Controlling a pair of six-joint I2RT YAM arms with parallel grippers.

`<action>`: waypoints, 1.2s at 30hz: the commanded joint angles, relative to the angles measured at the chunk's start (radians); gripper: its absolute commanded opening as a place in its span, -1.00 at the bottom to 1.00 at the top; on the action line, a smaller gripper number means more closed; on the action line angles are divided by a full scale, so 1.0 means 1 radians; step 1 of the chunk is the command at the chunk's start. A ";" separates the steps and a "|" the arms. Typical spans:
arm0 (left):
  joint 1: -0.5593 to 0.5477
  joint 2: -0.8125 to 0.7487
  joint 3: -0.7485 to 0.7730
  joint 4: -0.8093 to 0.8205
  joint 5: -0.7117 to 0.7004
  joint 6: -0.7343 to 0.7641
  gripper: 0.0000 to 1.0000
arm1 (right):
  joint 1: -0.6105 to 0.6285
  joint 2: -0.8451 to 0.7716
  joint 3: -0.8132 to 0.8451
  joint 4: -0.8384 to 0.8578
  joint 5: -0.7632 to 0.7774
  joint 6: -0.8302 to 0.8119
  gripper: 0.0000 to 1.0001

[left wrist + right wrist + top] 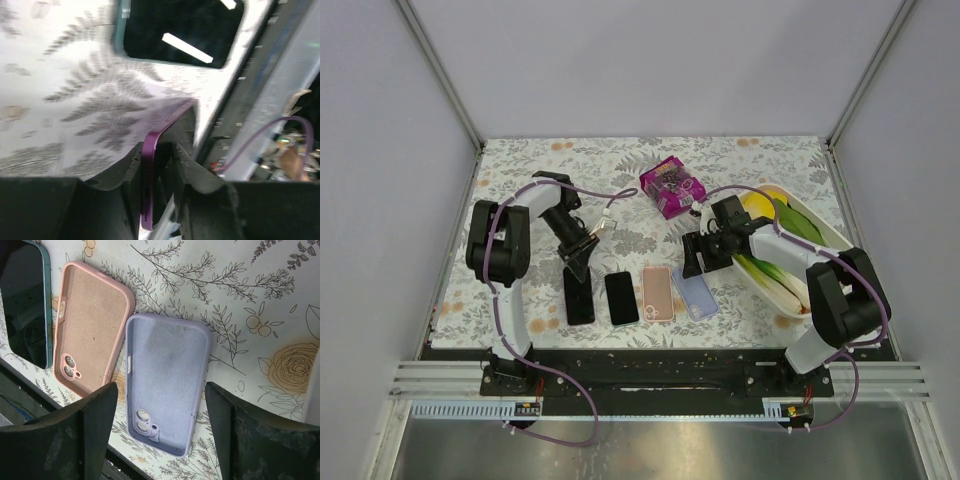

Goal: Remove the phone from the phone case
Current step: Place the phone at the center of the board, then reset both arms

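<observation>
My left gripper (578,262) is shut on the far end of a purple-edged phone (579,297) with a black screen, which slopes down to the table. In the left wrist view the fingers (197,172) pinch its purple edge (148,165). A second dark phone with a teal edge (622,298) lies beside it. An empty pink case (658,293) and an empty lavender case (694,294) lie face up to the right. My right gripper (160,410) is open just above the lavender case (167,375); the pink case (92,325) is to its left.
A purple snack bag (670,186) lies at the back middle. A white tray (830,232) with green and yellow vegetables stands at the right, close to the right arm. The black rail at the table's front edge (660,358) runs just below the phones.
</observation>
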 commanded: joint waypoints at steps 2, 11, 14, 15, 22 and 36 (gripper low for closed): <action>-0.002 -0.016 -0.001 0.243 -0.136 0.041 -0.35 | -0.004 -0.045 0.024 -0.003 0.005 -0.021 0.59; -0.005 -0.049 -0.043 0.289 -0.132 0.035 -0.31 | -0.004 -0.064 0.021 -0.004 0.005 -0.024 0.59; -0.005 -0.053 -0.053 0.295 -0.129 0.032 -0.29 | -0.004 -0.065 0.020 -0.004 0.002 -0.026 0.59; -0.005 -0.056 -0.055 0.300 -0.130 0.032 -0.28 | -0.004 -0.067 0.020 -0.003 0.000 -0.023 0.59; -0.004 -0.101 -0.081 0.336 -0.110 0.017 -0.06 | -0.004 -0.090 0.015 -0.001 -0.003 -0.044 0.58; 0.111 -0.578 -0.306 0.816 -0.076 -0.322 0.85 | -0.001 -0.321 0.052 0.023 0.106 -0.156 0.99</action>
